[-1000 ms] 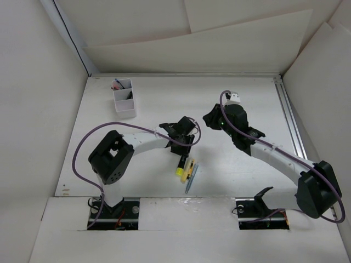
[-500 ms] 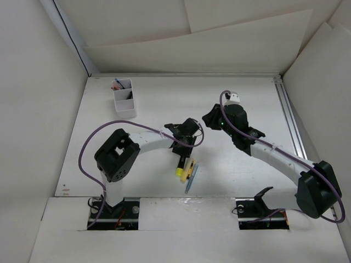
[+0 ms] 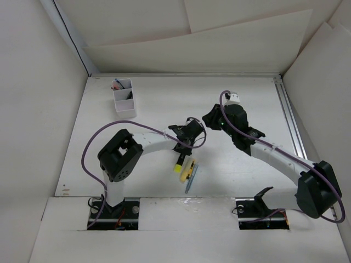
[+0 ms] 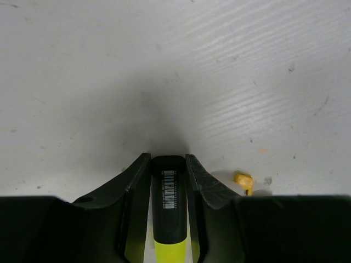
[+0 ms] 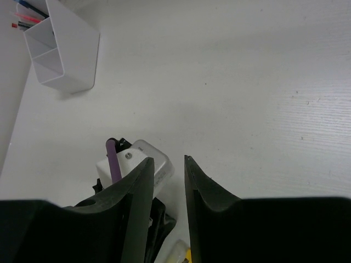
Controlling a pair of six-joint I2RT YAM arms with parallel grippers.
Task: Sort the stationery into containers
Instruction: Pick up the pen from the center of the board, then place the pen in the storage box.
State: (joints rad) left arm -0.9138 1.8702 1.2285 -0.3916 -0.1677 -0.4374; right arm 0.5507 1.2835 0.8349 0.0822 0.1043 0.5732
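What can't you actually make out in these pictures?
- Highlighter: left wrist view; its near end is cut off by the bottom edge, between the fingers of the left gripper.
- Stored pens in the container: right wrist view, cut off by the top edge; top view, too small to count.
- Loose pens: top view, too small and too close together to count.
- Yellow speck: left wrist view, too small to identify.

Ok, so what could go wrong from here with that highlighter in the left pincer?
The left pincer grips the yellow highlighter with the black end only at that end, so it could pivot or slip out. Its yellow tip sits close to the yellow cutter-like item on the table and might knock it.
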